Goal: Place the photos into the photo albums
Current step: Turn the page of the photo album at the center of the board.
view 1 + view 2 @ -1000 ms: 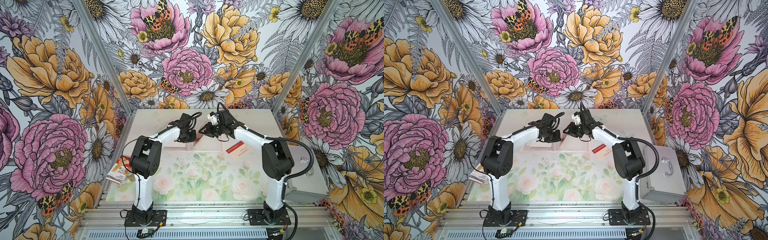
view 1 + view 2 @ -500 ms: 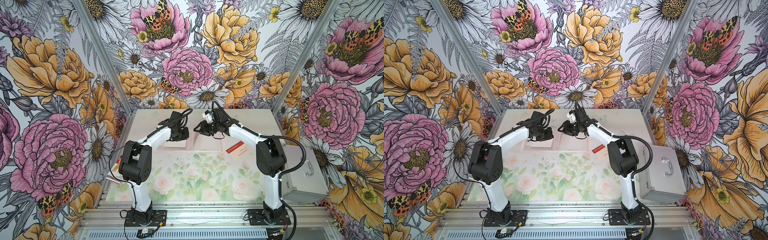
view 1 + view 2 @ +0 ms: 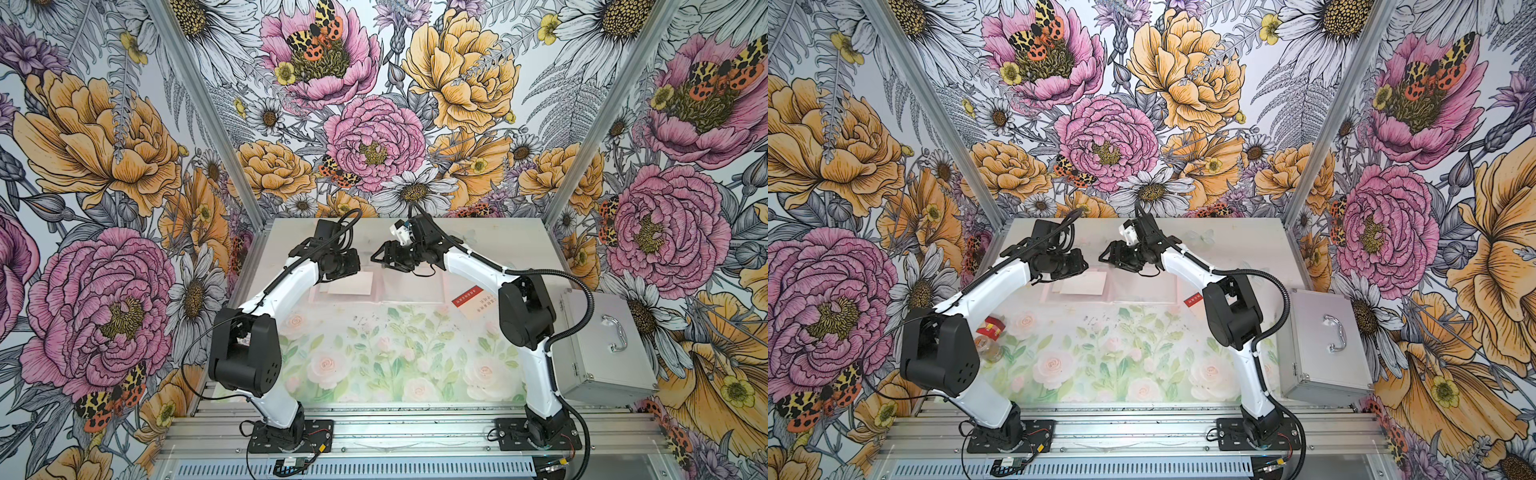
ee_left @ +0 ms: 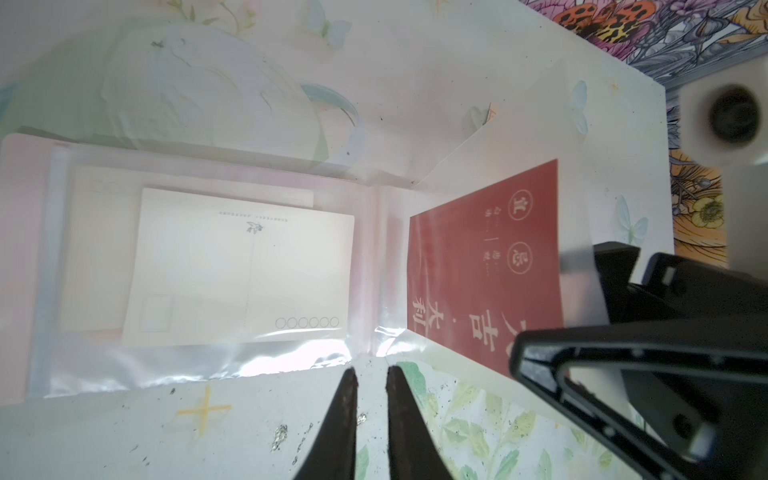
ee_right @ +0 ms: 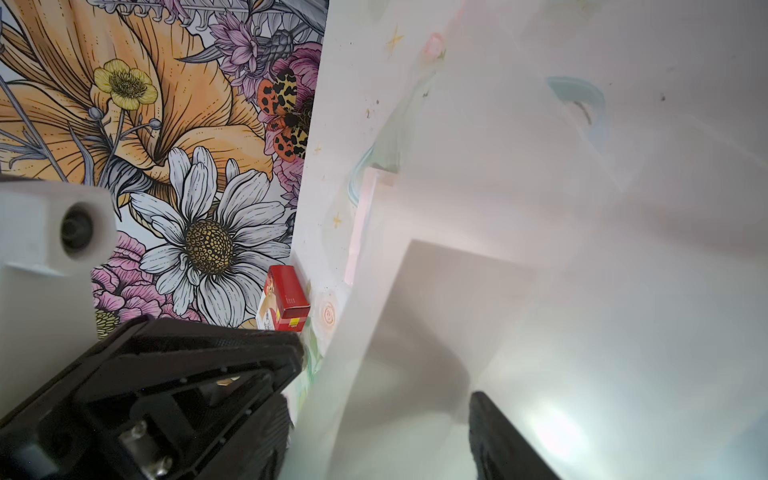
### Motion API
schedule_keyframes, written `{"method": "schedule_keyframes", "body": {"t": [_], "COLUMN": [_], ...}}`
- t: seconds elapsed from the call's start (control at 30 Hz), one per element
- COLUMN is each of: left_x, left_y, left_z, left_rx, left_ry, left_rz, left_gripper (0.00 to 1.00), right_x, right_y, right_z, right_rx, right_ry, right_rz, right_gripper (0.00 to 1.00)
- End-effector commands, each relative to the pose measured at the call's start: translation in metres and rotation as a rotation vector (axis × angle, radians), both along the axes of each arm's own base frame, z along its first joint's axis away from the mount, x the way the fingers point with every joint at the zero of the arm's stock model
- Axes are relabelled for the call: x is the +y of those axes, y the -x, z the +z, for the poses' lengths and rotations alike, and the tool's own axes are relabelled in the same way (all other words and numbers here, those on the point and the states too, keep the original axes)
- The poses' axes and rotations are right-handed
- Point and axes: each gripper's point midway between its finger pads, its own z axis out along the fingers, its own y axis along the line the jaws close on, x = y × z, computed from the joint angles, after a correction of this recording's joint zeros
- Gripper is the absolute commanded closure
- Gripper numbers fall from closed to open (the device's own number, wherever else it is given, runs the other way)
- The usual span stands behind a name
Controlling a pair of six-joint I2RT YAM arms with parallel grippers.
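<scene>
Floral-mat table (image 3: 374, 353), far middle: photo album (image 3: 415, 291) open. Red card (image 4: 482, 266) askew under right-page film; right gripper (image 5: 386, 374) spread beside it. Left gripper (image 4: 371, 372) nearly pressed together at album edge, pinch unclear. Hazard: on withdrawal, fingers may snag film, dragging card out.

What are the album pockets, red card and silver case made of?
Album pockets: clear glossy plastic film; they wrinkle and glare. Red card: probably smooth printed cardstock; flat, crisp edges. Silver case: likely aluminium, satin finish; grey sheen, shiny handle.

We read circled 宜 and 忌, plus 吉 · 大利, on the red card (image 4: 482, 266); other print unreadable.
</scene>
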Motion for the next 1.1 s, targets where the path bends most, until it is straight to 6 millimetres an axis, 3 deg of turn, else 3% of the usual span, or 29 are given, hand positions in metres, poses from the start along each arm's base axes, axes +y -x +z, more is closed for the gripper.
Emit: {"method": "schedule_keyframes", "body": {"t": [0.0,0.07,0.1,0.17,0.23,0.47,0.7,0.9,1.07], "left_x": [0.011,0.019,0.023,0.032,0.039,0.059,0.06,0.054,0.041], "left_y": [0.005,0.009,0.011,0.014,0.017,0.026,0.028,0.028,0.029], "left_z": [0.013,0.016,0.018,0.022,0.025,0.031,0.029,0.025,0.016], "left_rx": [-0.03,-0.037,-0.041,-0.052,-0.059,-0.077,-0.069,-0.06,-0.04], "left_ry": [0.026,0.032,0.035,0.037,0.043,0.059,0.066,0.076,0.089], "left_rz": [0.018,0.035,0.046,0.065,0.082,0.125,0.128,0.112,0.081], "left_gripper": [0.83,0.83,0.83,0.83,0.83,0.83,0.83,0.83,0.83], "right_x": [0.011,0.017,0.021,0.028,0.034,0.048,0.046,0.028,-0.018], "right_y": [-0.003,-0.003,-0.002,-0.002,-0.002,0.0,0.001,0.002,0.0], "right_z": [0.006,0.007,0.009,0.011,0.013,0.015,0.019,0.018,0.005], "right_rx": [-0.014,-0.015,-0.015,-0.017,-0.02,-0.019,-0.027,-0.05,-0.059], "right_ry": [-0.017,-0.023,-0.029,-0.04,-0.049,-0.066,-0.062,-0.015,0.07], "right_rz": [0.012,0.02,0.026,0.037,0.047,0.068,0.068,0.034,-0.045], "right_gripper": [0.19,0.18,0.1,0.09,0.0,0.01,0.0,0.0,0.01]}}
